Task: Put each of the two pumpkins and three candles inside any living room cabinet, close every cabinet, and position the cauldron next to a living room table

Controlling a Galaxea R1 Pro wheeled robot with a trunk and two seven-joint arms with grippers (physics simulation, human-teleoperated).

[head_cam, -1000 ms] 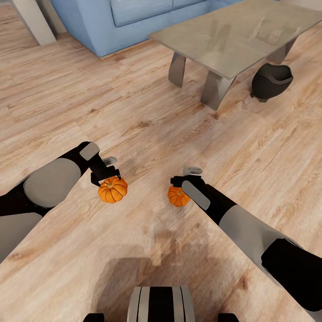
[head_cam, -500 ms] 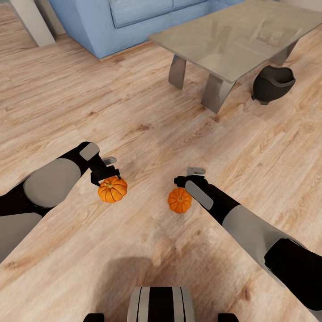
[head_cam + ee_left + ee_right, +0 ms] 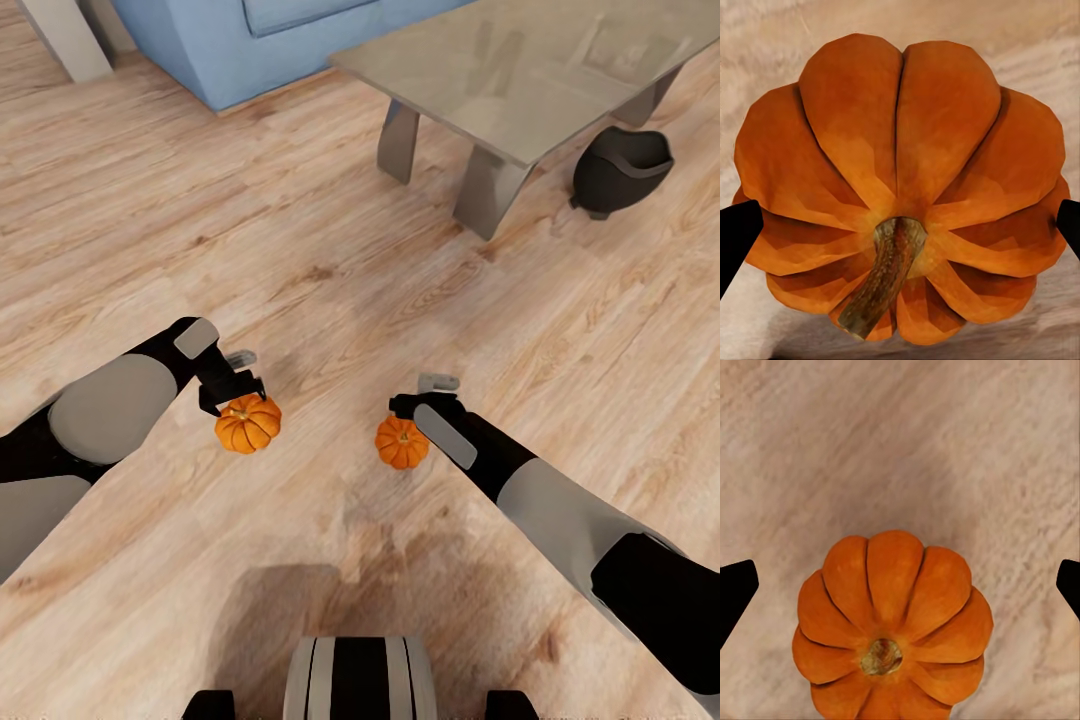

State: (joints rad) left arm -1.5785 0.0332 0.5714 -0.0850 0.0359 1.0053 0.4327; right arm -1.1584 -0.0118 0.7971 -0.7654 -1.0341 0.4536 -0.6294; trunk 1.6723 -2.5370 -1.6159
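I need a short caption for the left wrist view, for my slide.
Left gripper fingertips flank an orange pumpkin, stem toward the camera, above the wood floor.

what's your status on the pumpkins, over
Left gripper shut on left pumpkin. Right gripper open over right pumpkin. Floor around both bare.
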